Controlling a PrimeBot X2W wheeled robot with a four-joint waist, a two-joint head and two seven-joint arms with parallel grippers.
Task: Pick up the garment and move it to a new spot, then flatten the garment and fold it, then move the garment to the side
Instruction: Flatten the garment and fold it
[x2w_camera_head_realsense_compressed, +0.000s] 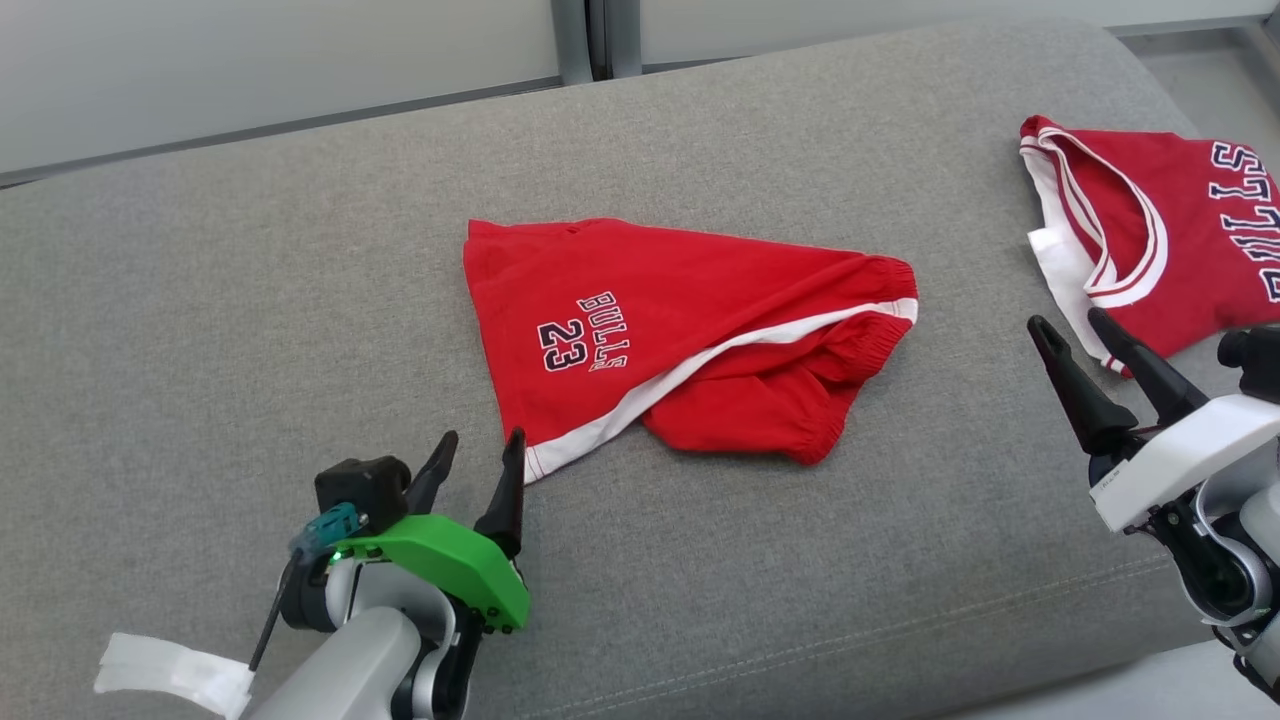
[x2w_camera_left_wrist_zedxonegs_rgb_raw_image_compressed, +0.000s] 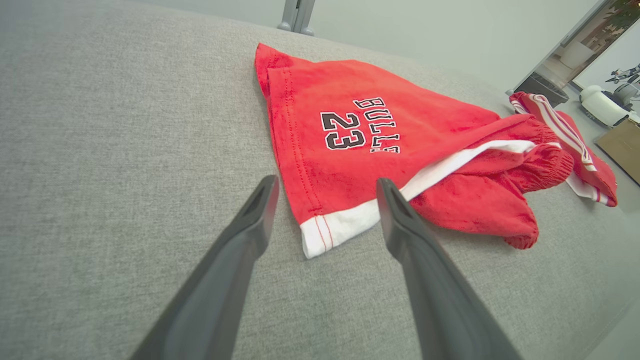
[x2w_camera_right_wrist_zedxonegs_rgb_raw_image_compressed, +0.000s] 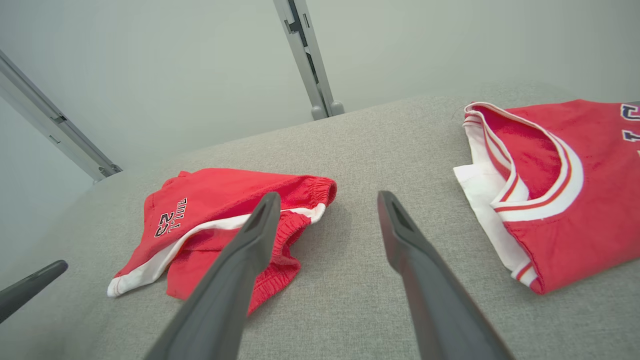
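Left wrist view resolves red stitching on the shorts (x2w_camera_left_wrist_zedxonegs_rgb_raw_image_compressed: 380, 150), at their white hem corner just beside the open left hand (x2w_camera_left_wrist_zedxonegs_rgb_raw_image_compressed: 326, 182); right hand (x2w_camera_head_realsense_compressed: 1065, 318) open, well apart.

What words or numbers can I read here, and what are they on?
"BULLS": on the red shorts.
"23": right beside that word, on the same shorts.
"BULLS": on the red jersey, partly cut by the picture's edge; more letters next to it are too cropped to read.

Left hand (x2w_camera_head_realsense_compressed: 483, 436) has long dark fingers (x2w_camera_head_realsense_compressed: 505, 492) on a green bracket (x2w_camera_head_realsense_compressed: 450, 565); right hand (x2w_camera_head_realsense_compressed: 1065, 318) has a white housing (x2w_camera_head_realsense_compressed: 1180, 455).
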